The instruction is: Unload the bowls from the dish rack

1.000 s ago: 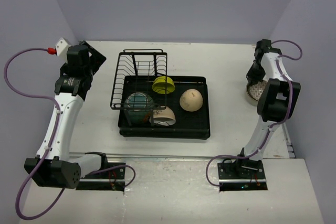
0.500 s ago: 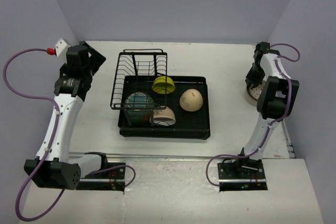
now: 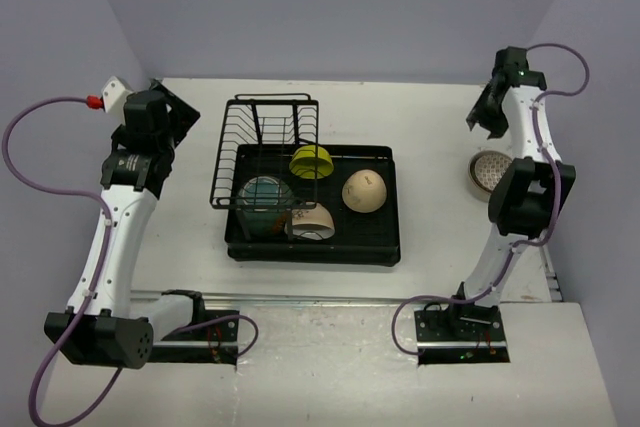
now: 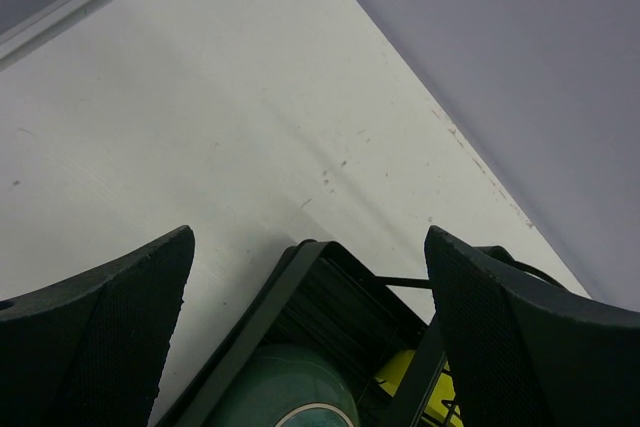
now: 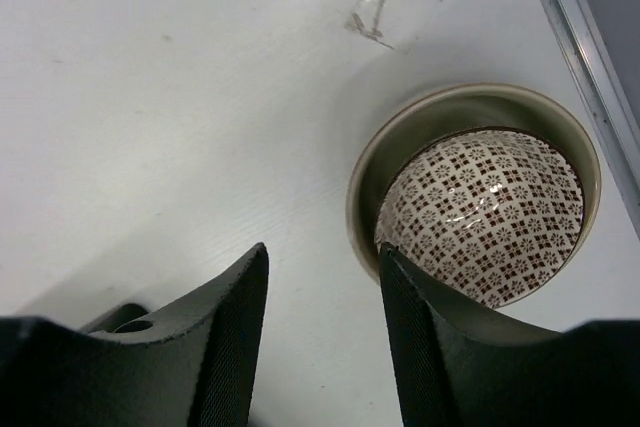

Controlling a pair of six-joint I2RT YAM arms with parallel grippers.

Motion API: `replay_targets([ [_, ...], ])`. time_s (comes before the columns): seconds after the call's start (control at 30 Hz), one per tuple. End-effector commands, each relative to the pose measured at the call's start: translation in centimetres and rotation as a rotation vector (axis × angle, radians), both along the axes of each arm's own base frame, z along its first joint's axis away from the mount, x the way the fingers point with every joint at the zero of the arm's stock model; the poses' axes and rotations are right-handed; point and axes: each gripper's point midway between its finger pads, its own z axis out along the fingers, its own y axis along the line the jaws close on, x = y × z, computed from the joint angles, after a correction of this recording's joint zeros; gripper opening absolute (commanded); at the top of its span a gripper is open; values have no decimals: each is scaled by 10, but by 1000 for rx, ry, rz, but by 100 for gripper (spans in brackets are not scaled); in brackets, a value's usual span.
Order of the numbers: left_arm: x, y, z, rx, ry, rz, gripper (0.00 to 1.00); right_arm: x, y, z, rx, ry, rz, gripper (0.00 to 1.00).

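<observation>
The black dish rack stands mid-table and holds a yellow-green bowl, a teal bowl, a smooth cream bowl and a cream bowl with a brown band. At the right edge a brown-patterned bowl sits nested inside a beige bowl. My right gripper hovers above and left of that stack, open, with only bare table between its fingers. My left gripper is open by the rack's back left corner, pointing out across the table.
An upright wire plate holder rises from the rack's left back part. Grey walls close in the back and both sides. A metal rail runs along the table's right edge, close to the stacked bowls.
My right gripper has opened, letting go at the stacked bowls, and has lifted up and back from them. The left arm has barely shifted.
</observation>
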Motion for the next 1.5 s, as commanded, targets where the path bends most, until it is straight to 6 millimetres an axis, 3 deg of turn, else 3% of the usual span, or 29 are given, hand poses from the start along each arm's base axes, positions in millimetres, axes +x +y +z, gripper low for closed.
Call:
replay_targets([
  [0.0, -6, 8, 7, 9, -26, 30, 96, 2, 31, 100, -3, -223, 79, 51],
  [0.03, -7, 8, 6, 9, -24, 30, 96, 2, 42, 111, 10, -251, 106, 52],
  [0.07, -8, 8, 7, 10, -25, 29, 96, -4, 55, 130, 25, -299, 132, 59],
  [0.13, -11, 8, 7, 8, -26, 29, 96, -4, 91, 151, 121, -396, 181, 66],
  [0.17, -12, 7, 6, 6, -26, 28, 96, -19, 105, 157, 196, -423, 188, 66],
  [0.2, -14, 7, 8, 4, -28, 24, 96, -30, 130, 168, 362, -493, 195, 66],
  [0.23, -15, 6, 8, 2, -28, 23, 96, -20, 143, 184, 443, -563, 202, 66],
  [0.27, -16, 6, 9, 4, -29, 21, 96, -39, 156, 183, 529, -595, 204, 65],
  [0.3, -18, 6, 9, 3, -27, 19, 96, -36, 179, 210, 643, -728, 278, 65],
  [0.33, -20, 6, 9, 2, -27, 18, 96, -41, 190, 219, 790, -756, 195, 64],
  [0.37, -21, 6, 11, 6, -29, 18, 96, -48, 199, 186, 876, -701, 137, 64],
  [0.4, -24, 7, 13, 9, -31, 19, 96, -54, 214, 218, 1017, -800, 117, 63],
  [0.43, -25, 7, 14, 9, -34, 19, 96, -59, 227, 214, 1072, -792, 91, 62],
  [0.47, -26, 8, 15, 13, -35, 21, 96, -62, 234, 196, 1102, -762, 44, 62],
  [0.53, -29, 8, 18, 13, -41, 21, 96, -67, 254, 209, 1182, -805, 8, 62],
  [0.57, -29, 8, 21, 10, -49, 22, 96, -73, 271, 206, 1202, -774, 3, 63],
  [0.63, -31, 8, 24, 5, -53, 23, 96, -72, 283, 208, 1275, -763, -81, 63],
  [0.67, -32, 8, 25, -1, -57, 27, 96, -80, 301, 200, 1308, -721, -97, 64],
  [0.8, -36, 8, 23, -18, -49, 41, 95, -89, 327, 187, 1361, -647, -301, 65],
  [0.97, -39, 6, 26, -41, -64, 42, 94, -95, 356, 152, 1353, -540, -431, 64],
  [1.17, -43, 7, 23, -51, -66, 51, 94, -108, 374, 108, 1348, -483, -539, 61],
  [1.2, -44, 7, 23, -51, -68, 51, 94, -110, 370, 90, 1327, -470, -579, 61],
  [1.4, -45, 5, 22, -59, -68, 47, 94, -115, 378, 73, 1297, -490, -570, 58],
  [1.47, -44, 3, 22, -71, -71, 41, 94, -111, 383, 77, 1314, -515, -555, 57],
])
